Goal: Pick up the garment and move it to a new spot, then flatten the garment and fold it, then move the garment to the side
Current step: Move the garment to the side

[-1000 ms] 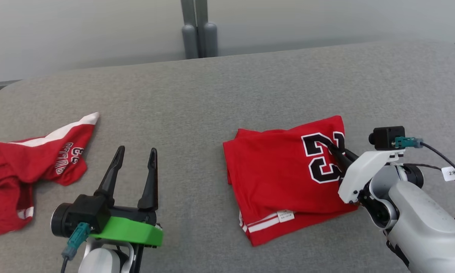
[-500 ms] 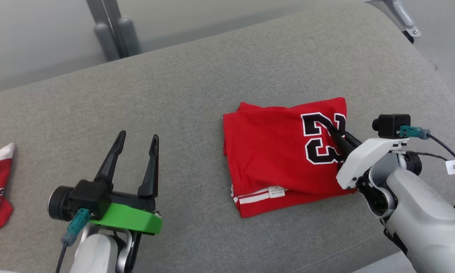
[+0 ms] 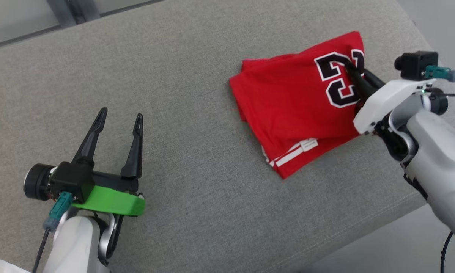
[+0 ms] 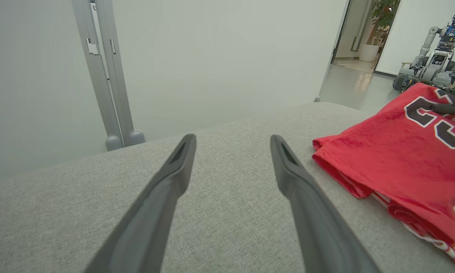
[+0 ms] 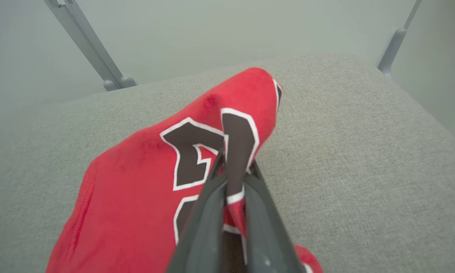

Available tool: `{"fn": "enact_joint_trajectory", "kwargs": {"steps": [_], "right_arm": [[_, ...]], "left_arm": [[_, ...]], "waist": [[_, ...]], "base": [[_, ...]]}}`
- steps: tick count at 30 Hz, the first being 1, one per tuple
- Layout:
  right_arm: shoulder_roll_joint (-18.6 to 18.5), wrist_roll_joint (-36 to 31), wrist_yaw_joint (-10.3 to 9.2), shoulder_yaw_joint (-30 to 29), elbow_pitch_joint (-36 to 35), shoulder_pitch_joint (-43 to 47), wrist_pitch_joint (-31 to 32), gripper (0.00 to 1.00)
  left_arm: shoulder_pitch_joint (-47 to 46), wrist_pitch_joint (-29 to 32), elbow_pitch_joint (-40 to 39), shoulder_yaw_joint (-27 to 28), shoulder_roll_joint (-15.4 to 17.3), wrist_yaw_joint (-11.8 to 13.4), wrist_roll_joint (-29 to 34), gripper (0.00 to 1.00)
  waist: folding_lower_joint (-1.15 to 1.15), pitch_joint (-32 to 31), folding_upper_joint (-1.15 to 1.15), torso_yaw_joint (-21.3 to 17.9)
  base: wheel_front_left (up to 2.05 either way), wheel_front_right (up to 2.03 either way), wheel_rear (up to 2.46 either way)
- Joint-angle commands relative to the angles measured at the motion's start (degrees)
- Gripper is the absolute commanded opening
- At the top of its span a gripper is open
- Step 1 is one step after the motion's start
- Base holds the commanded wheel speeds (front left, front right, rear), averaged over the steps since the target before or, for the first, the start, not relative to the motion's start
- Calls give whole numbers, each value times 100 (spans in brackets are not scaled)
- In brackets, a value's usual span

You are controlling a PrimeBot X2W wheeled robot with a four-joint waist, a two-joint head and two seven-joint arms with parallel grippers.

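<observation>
Pinching the folded red garment (image 3: 288,102) at its right edge, my right gripper (image 3: 350,67) stays clenched on a ridge of cloth that runs across the black, white-edged number print (image 3: 335,81). My head camera has swung since a second ago. The garment now sits at two o'clock in the head view rather than near the centre, and it appears tilted, though the grip itself looks unchanged. My left gripper (image 3: 122,113) hovers at seven o'clock, well apart from the garment. Its two long, tapered dark fingers are spread wide and hold nothing. The garment is soft matte knit, folded into a rough layered rectangle, with white stripes (image 3: 288,159) and a small white label (image 3: 309,144) along its six o'clock edge. It rests on a grey, finely woven cushion (image 3: 197,170) with rounded edges.
</observation>
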Motion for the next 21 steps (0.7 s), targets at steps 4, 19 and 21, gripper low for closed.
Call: {"fn": "enact_joint_trajectory", "kwargs": {"steps": [4,19,21], "right_arm": [[-278,262,1,187,247,-619,-204,0],[-1446,369,1,911,1372,-2025,-369,0],[-1522,327,1,1016,1510,-2158,-373,0]], "left_arm": [[-266,102,-132,-35,175,-16,74,100],[-612,378,-581,-121,399,41,148,100],[-645,392,-618,-128,423,44,148,100]], "waist": [[0,609,0,165],[0,1476,0,574],[0,1547,0,601]], "base": [[0,0,0],[0,0,0],[0,0,0]]}}
